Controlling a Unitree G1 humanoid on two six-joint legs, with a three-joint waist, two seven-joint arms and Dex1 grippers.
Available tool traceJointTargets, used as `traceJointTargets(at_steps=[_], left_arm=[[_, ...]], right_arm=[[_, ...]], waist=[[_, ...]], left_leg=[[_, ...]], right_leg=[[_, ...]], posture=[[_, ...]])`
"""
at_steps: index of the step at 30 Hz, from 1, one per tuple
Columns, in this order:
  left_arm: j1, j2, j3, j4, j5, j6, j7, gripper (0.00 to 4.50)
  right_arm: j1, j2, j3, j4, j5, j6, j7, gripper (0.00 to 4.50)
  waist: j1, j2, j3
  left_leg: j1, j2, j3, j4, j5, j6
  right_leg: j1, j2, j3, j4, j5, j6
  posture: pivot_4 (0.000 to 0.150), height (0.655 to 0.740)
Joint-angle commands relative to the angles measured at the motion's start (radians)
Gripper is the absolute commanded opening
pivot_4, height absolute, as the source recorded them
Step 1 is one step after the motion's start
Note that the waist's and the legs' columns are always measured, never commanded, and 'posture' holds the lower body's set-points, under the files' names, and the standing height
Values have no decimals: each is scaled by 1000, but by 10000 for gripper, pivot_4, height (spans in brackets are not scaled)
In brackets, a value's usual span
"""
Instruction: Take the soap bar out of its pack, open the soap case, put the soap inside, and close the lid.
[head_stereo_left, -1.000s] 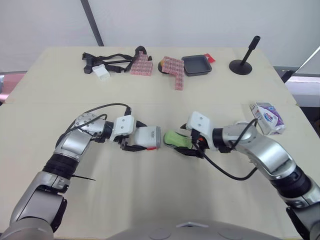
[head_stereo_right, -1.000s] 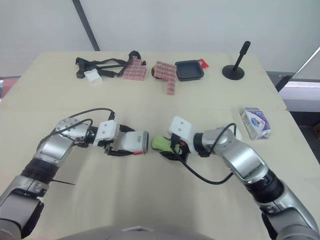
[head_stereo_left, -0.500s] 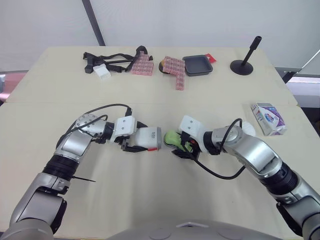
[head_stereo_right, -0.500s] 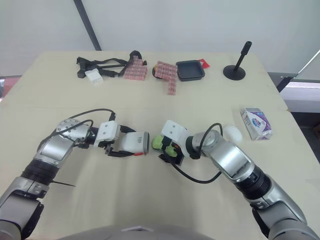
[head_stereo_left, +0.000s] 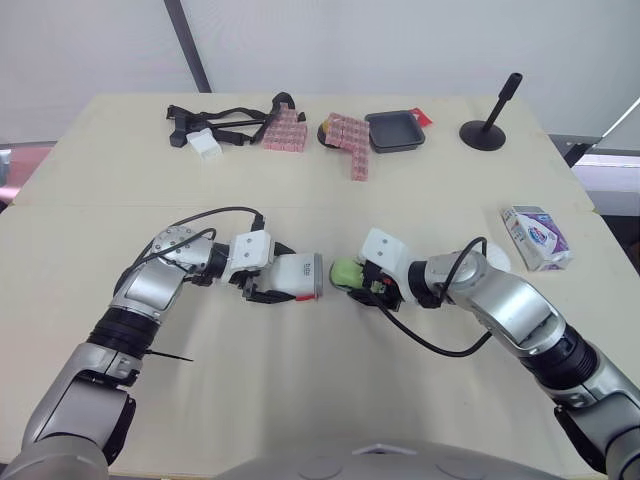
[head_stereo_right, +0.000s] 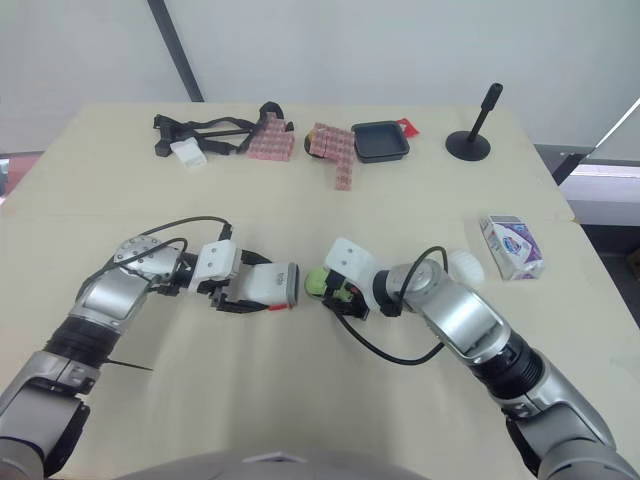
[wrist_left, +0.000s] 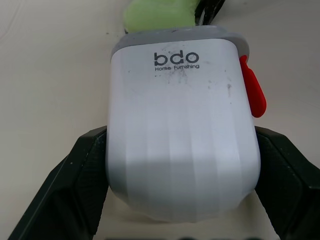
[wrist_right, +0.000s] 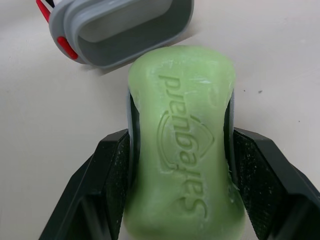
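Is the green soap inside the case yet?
No, it's out. The right gripper holds the soap just outside the case's open, empty mouth.

Green soap bar (wrist_right: 182, 150) sits just outside the open white soap case (wrist_left: 182, 135).

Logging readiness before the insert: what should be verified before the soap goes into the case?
1. Is the soap bar out of its pack: ok, bare.
2. Hold of the right gripper on the bar: ok, clamped on both sides.
3. Hold of the left gripper on the soap case: ok.
4. Case mouth open, facing the bar: ok.
5. Bar lined up with the mouth: not ok, its tip sits off to one side of the rim.
6. Lid location: cannot tell.
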Motion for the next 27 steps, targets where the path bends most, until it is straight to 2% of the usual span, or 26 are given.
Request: traceJointTargets(at_steps=[1, 10, 27], left_arm=[[-10, -2, 2, -3, -4, -9, -3, 36529], [-9, -41, -17, -25, -2, -21, 4, 36529], [-8, -115, -66, -103, 3, 5, 54, 36529]], right_arm=[[6, -41, 10, 13, -10, -47, 48, 25256], [-55, -163, 49, 1, -31, -163, 232, 25256], [-147, -161, 100, -2, -85, -105, 292, 25256]], waist=[[1, 0, 0], [1, 0, 0], [0, 0, 0]], left_leg=[[0, 0, 0, 0, 0, 0], [-1, 0, 0, 0, 0, 0], [-2, 1, 0, 1, 0, 1]], right_leg=[[0, 0, 0, 0, 0, 0], [0, 0, 0, 0, 0, 0], [-1, 1, 0, 1, 0, -1]], posture=[[1500, 7400], [1500, 7400], [1500, 7400]])
